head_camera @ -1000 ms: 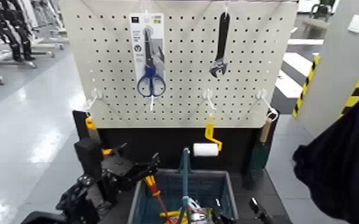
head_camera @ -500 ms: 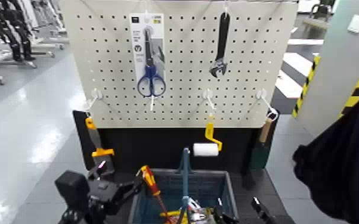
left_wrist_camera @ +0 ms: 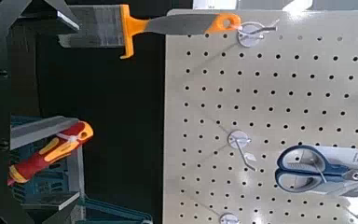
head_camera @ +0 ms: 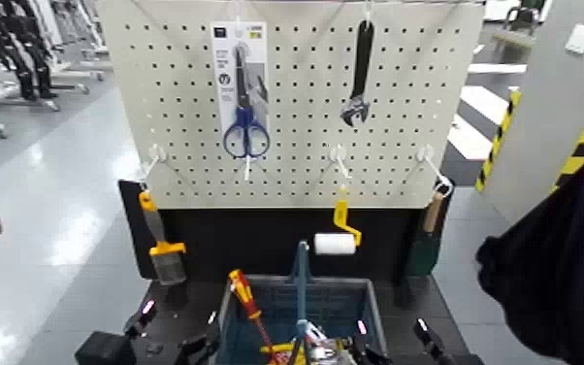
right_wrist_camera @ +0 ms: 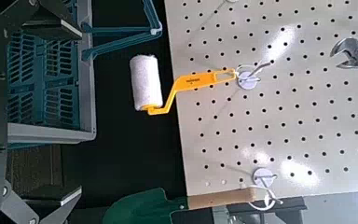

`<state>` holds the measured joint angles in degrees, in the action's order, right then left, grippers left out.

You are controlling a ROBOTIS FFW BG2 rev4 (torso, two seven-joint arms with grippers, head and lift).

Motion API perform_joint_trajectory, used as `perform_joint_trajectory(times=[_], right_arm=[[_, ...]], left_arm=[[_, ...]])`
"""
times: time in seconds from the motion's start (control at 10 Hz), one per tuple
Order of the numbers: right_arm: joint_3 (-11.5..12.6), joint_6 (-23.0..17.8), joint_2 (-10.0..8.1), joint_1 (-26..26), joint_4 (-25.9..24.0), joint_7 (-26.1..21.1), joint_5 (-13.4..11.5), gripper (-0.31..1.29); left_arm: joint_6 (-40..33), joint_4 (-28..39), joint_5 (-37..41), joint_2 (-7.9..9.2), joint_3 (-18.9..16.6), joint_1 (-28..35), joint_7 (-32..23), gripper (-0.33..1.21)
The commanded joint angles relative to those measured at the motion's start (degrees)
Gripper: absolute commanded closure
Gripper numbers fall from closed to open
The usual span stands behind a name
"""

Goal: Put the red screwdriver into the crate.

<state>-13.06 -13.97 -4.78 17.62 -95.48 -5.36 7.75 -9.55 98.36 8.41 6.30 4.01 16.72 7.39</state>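
Nearest, left of the blue-grey crate (head_camera: pixel 226 330), the left gripper (head_camera: pixel 176 340) stands wide, nothing in it; the right gripper (head_camera: pixel 395 340), near the crate's right side, is also parted. The red screwdriver (head_camera: pixel 248 297) leans inside the crate, handle jutting above its left rim, left of the upright centre handle (head_camera: pixel 303 282). Beyond the crate, the yellow-handled paint roller (head_camera: pixel 335 243) hangs just above its far edge; the orange-handled brush (head_camera: pixel 167 254) hangs to its left.

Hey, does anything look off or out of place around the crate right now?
Nothing looks spilled or damaged. The one slightly odd thing is the red screwdriver: it leans in the crate with its handle poking above the rim.
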Motion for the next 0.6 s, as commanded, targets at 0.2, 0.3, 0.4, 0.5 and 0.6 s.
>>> perform_joint_trajectory(times=[0.2,0.3,0.4,0.5,0.6], right_arm=[[0.5,-2.0,0.21,0.4,-0.5,-0.1,-2.9,0.14],[0.5,-2.0,0.21,0.4,-0.5,-0.2,-3.1,0.14],[0.5,-2.1,0.21,0.5,-0.6,-0.2,-3.3,0.14],[0.5,-1.9,0.30,0.5,-0.7,-0.7,-3.9,0.14],[0.4,-1.1,0.21,0.4,-0.9,-0.9,-4.1,0.14]], left_arm=[[-0.8,0.3,-0.1,0.12,-0.1,1.5,-0.6,0.07],[-0.8,0.3,-0.1,0.29,0.0,1.6,-0.5,0.08],[-0.8,0.5,-0.2,0.47,0.1,1.7,-0.5,0.08],[-0.8,0.7,-0.2,0.73,0.2,1.7,-0.5,0.08],[-0.8,0.7,-0.2,1.00,0.5,1.7,-0.5,0.08]])
